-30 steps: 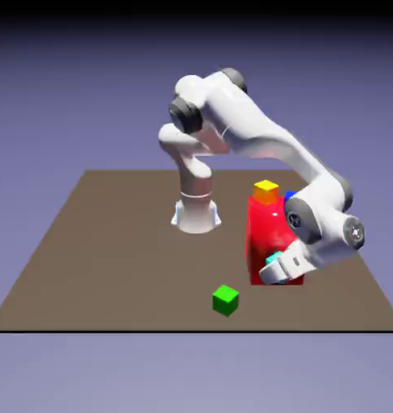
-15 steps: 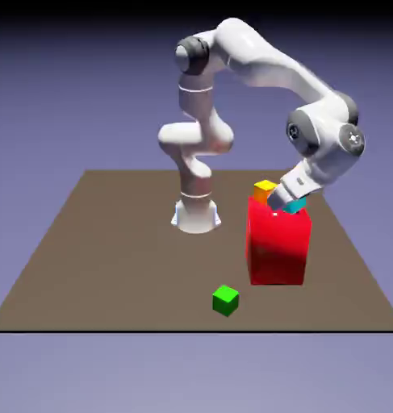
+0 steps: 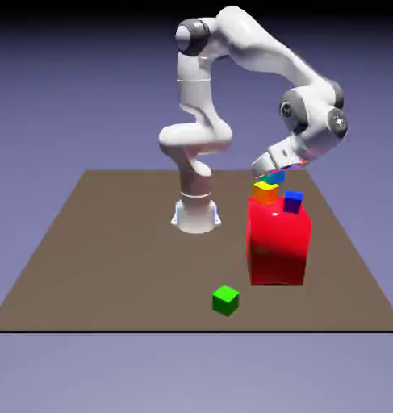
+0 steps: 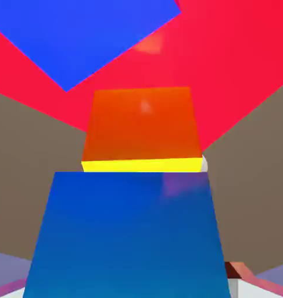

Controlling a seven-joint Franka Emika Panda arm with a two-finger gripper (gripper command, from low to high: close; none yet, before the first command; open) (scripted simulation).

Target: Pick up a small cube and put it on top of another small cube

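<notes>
The small cyan cube (image 3: 273, 178) sits directly over the small orange cube (image 3: 265, 193), which stands on the big red block (image 3: 278, 242). My gripper (image 3: 272, 172) reaches down around the cyan cube from the exterior view's right. In the hand view the cyan cube (image 4: 129, 233) looks blue and fills the bottom, hiding the fingertips. The orange cube (image 4: 140, 125) with its yellow face lies just beyond it. I cannot make out whether the jaws still press on the cube.
A dark blue cube (image 3: 293, 202) rests on the red block beside the orange cube and shows at the hand view's top (image 4: 85, 35). A green cube (image 3: 225, 300) lies on the brown table (image 3: 110, 242) near its front edge.
The arm lifted the cyan cube from beside the red block's lower side, carried it up over the block, and brought it above the orange cube. The dark blue cube has come into sight.
</notes>
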